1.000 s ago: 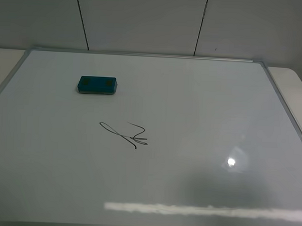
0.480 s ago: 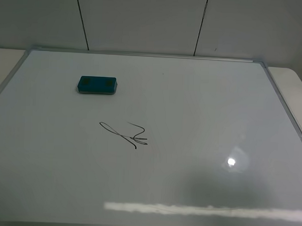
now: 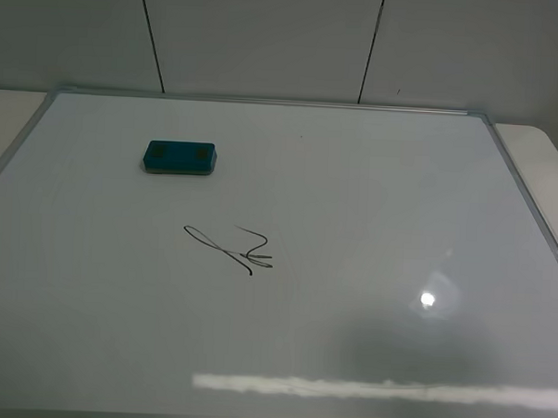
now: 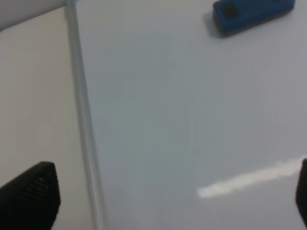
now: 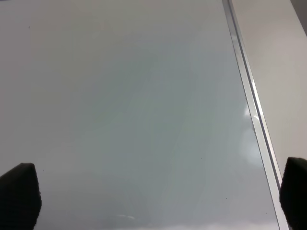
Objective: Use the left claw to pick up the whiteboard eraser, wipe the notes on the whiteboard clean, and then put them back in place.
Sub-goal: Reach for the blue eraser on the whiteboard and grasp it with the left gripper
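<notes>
We note left claw [image 4: 165, 201] spread wide, empty; whiteboard eraser [image 4: 252, 13] lies well ahead of it, untouched.

Teal eraser [image 3: 179, 157] (two dark patches) and black looping notes [image 3: 231, 249] on a white, silver-framed whiteboard [image 3: 400, 196].

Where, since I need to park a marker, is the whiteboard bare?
The right half of the whiteboard, from the notes to its right edge, is bare; so is the strip below the notes. The whiteboard eraser sits upper left.
</notes>
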Robot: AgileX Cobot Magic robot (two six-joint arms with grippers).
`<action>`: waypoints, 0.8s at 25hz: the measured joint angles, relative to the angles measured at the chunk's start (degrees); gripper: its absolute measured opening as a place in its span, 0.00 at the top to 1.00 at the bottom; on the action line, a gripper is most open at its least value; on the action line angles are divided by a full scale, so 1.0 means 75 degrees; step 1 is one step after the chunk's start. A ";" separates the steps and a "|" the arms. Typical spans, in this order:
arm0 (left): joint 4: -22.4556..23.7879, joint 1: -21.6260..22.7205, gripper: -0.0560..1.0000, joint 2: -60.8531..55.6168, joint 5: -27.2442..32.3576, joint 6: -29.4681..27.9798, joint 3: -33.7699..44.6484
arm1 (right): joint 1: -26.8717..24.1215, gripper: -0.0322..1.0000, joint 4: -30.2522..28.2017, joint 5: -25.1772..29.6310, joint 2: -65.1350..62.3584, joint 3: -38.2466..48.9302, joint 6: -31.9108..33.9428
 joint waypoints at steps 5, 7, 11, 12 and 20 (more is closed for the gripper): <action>-0.0875 0.0000 0.01 0.2660 -0.0073 0.2842 -0.1158 | 0.0000 0.01 0.0000 0.0000 0.0000 0.0000 0.0000; -0.1292 0.0000 0.01 0.3678 0.0122 0.3901 -0.1680 | 0.0000 0.01 0.0000 0.0000 0.0000 0.0000 0.0000; -0.1915 0.0000 0.01 0.5696 0.0714 0.5827 -0.2662 | 0.0000 0.01 0.0000 0.0000 0.0000 0.0000 0.0000; -0.1981 0.0000 0.01 0.6143 0.0813 0.6192 -0.2843 | 0.0000 0.01 0.0000 0.0000 0.0000 0.0000 0.0000; -0.1781 -0.0581 0.01 0.8636 0.0156 0.8038 -0.3893 | 0.0000 0.01 0.0000 0.0000 0.0000 0.0000 0.0000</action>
